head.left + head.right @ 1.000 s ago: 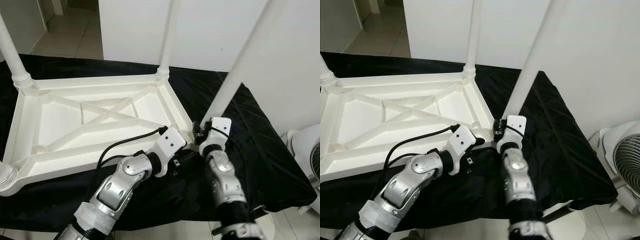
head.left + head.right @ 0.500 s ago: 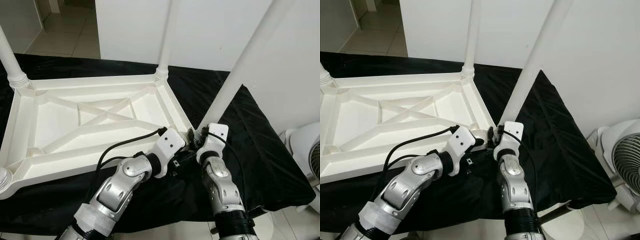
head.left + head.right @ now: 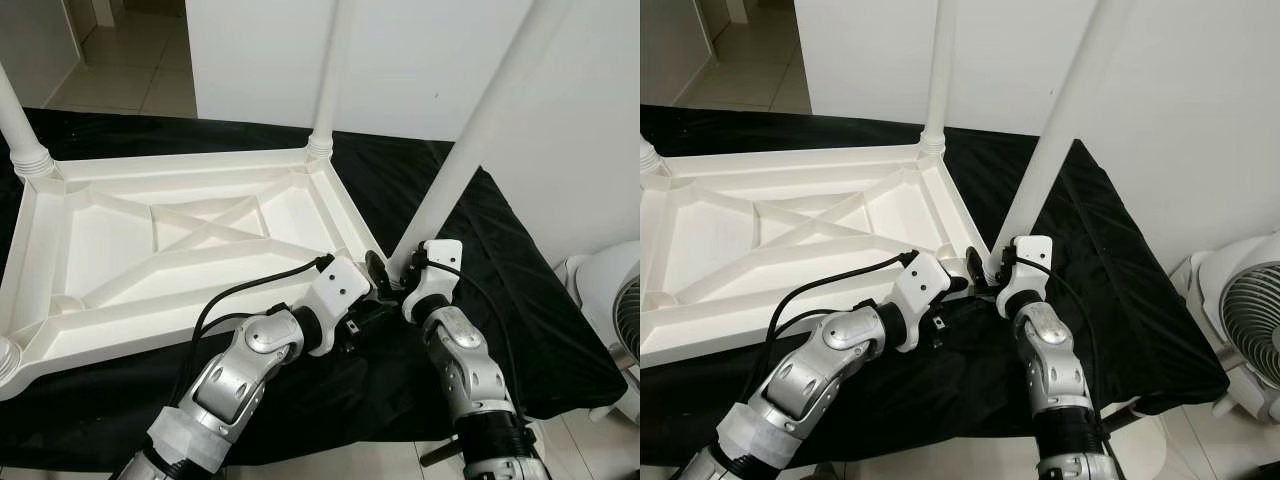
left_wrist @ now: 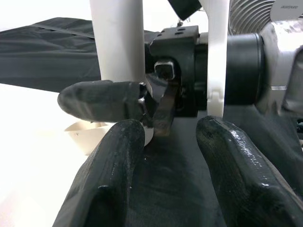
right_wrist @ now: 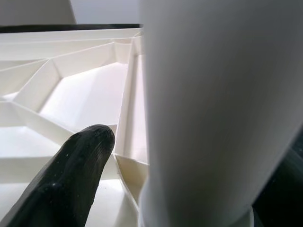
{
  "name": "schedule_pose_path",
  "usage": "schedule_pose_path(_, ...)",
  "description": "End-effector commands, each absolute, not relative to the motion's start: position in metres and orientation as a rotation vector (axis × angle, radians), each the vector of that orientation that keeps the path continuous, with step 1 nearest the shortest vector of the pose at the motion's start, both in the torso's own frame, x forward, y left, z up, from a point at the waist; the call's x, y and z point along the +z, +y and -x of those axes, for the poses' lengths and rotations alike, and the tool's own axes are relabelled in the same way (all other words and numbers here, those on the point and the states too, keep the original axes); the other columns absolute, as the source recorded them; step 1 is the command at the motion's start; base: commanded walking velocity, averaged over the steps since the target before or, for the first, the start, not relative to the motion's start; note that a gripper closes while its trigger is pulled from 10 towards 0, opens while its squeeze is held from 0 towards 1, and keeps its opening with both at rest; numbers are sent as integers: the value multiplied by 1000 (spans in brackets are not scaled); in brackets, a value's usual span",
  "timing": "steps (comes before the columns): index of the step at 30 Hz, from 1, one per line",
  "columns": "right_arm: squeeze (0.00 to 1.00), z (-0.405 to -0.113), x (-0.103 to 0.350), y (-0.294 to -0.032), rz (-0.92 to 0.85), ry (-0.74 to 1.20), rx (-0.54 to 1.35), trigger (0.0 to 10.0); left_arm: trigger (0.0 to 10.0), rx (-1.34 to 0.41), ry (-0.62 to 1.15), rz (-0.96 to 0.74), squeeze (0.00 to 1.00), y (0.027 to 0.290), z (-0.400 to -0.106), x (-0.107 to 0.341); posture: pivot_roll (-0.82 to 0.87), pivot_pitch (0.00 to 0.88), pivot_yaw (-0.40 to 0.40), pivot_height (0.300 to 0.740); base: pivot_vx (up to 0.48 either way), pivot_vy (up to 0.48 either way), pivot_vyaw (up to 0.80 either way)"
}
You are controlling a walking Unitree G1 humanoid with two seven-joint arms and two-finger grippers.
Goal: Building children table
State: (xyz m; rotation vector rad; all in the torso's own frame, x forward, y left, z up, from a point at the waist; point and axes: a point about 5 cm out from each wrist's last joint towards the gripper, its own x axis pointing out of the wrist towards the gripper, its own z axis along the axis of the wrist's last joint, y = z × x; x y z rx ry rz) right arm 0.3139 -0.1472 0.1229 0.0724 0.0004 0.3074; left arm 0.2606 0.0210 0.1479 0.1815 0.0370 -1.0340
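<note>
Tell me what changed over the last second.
The right gripper rolled at the base of the near table leg, swinging one black finger out toward the left gripper. The left gripper, upturned tabletop and leg stayed put.

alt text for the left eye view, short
Both grippers meet at the near right corner of an upturned white table top on a black cloth: the right gripper at the base of a leaning leg, the left gripper just beside it.

Table legs (image 3: 480, 120) cut off above, fan (image 3: 1245, 320) cut off right
</note>
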Motion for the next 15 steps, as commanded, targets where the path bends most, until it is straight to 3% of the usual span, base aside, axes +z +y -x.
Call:
schedule_pose_path(1,0,-315,121,-151,-53,-5,350,10000,10000,-1061,34,-189,0,20,-258,149,127,0,-114,740,0,0,0)
schedule_pose_path(9,0,-322,113,-171,83,11,546,10000,10000,-1063,36,-185,0,21,-258,150,121,0,-92,740,0,0,0)
schedule_pose_path(15,0,-332,116,-178,150,18,591,10000,10000,-1066,31,-183,0,22,-260,152,129,0,-86,740,0,0,0)
